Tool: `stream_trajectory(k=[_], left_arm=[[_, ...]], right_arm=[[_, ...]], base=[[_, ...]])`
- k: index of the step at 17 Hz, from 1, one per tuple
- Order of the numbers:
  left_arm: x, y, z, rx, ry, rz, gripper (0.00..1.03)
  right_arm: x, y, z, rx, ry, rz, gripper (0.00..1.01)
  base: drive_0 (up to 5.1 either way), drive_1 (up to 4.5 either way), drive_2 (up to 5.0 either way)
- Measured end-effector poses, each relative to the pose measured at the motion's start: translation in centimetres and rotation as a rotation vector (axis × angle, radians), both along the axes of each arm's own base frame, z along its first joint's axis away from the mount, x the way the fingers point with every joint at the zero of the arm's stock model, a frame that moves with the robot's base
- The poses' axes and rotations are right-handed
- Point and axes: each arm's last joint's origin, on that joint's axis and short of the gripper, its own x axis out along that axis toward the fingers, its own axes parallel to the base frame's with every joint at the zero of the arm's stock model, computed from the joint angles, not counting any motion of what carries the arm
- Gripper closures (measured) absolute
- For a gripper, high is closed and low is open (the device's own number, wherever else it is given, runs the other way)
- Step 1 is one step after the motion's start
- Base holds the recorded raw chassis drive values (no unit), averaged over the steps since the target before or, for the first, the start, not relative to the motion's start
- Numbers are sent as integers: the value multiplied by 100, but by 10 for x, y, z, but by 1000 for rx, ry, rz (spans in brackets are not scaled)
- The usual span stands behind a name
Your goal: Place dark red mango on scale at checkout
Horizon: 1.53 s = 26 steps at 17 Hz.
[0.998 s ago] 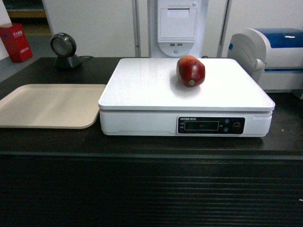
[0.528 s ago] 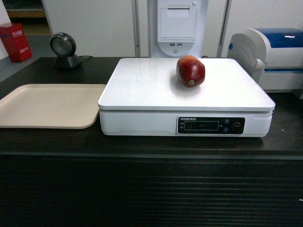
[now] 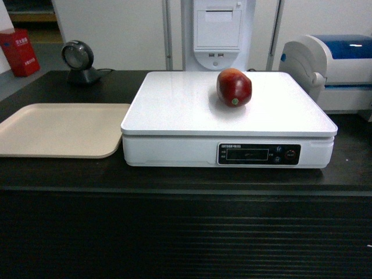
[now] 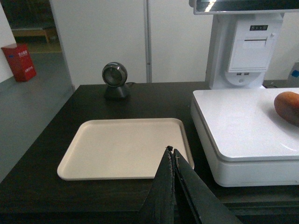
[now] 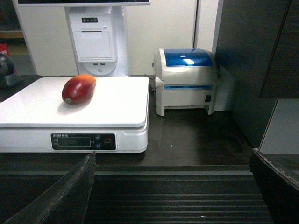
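Claws hold nothing: your left claw point(image 4: 172, 151) is pressed closed, right claw point(image 5: 173, 186) spread wide; mango point(image 3: 234, 87) rests on the scale point(image 3: 174, 110).

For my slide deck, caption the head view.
Dark red mango resting on the white scale, beige tray alongside on the checkout.

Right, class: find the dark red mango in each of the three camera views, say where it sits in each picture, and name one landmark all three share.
Head: dark red mango upper centre-right, on the far part of the scale.
Left wrist: only its left end shows at the right edge, on the scale.
Right wrist: upper left, on the scale.
Shared landmark: the white receipt printer behind the scale.
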Motion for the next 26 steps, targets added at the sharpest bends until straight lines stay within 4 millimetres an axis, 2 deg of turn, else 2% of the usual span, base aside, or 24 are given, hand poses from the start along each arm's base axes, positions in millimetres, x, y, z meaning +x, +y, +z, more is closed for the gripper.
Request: stream_trajectory(k=[9, 14, 25, 26], left_arm=[[-35, 0, -32, 0, -3, 0, 101], [-44, 0, -42, 0, -23, 0, 101], [-55, 0, -43, 0, -18, 0, 101], [-61, 0, -49, 0, 37, -1, 101]], right_arm=[[0, 0, 0, 0, 0, 0, 3], [0, 0, 0, 0, 0, 0, 3], [0, 0, 0, 0, 0, 0, 3], [0, 0, 0, 0, 0, 0, 3]], base=[[0, 0, 0], [0, 0, 0], [0, 0, 0], [0, 0, 0]])
